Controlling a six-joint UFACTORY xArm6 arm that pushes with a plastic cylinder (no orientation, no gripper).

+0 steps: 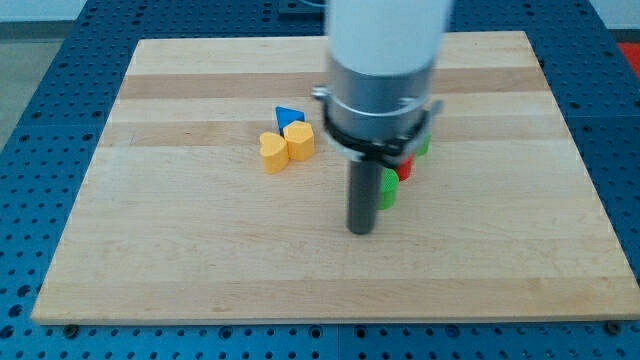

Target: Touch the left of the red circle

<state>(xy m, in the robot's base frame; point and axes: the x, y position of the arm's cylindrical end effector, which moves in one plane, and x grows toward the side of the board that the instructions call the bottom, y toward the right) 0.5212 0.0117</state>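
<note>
Camera view: tool tip [361, 230] is sitting at frame centre, just left of green block [388, 187]; no jaws on it. Red circle [404, 167] is mostly hiding behind the arm and green block. Approach step; next, nudging right and upward.
</note>
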